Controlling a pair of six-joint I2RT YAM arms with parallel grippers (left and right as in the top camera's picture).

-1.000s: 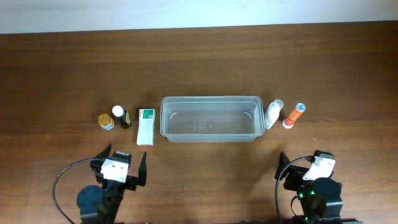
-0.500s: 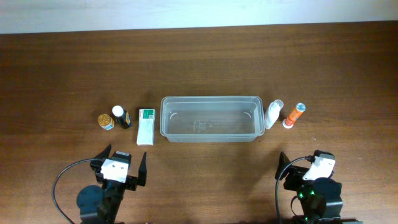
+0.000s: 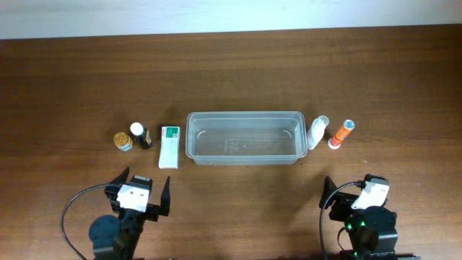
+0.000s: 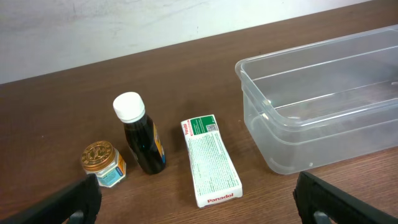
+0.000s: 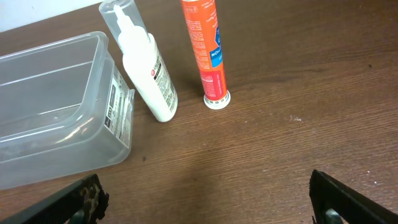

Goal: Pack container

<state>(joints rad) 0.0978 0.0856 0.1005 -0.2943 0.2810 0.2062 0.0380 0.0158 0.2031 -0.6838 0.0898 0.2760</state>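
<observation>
The clear plastic container [image 3: 244, 138] sits empty at the table's middle; it also shows in the left wrist view [image 4: 323, 99] and the right wrist view [image 5: 56, 112]. Left of it lie a white-and-green flat box [image 3: 169, 146], a dark bottle with a white cap [image 3: 141, 135] and a small gold-lidded jar [image 3: 123, 140]. Right of it stand a white bottle [image 3: 316, 133] and an orange tube [image 3: 341, 133]. My left gripper [image 3: 141, 193] is open and empty near the front edge, below the box. My right gripper [image 3: 354, 193] is open and empty, below the orange tube.
The dark wooden table [image 3: 238, 72] stretches behind the row of items. A pale wall strip [image 3: 216, 14] runs along the far edge. Black cables loop beside both arm bases at the front.
</observation>
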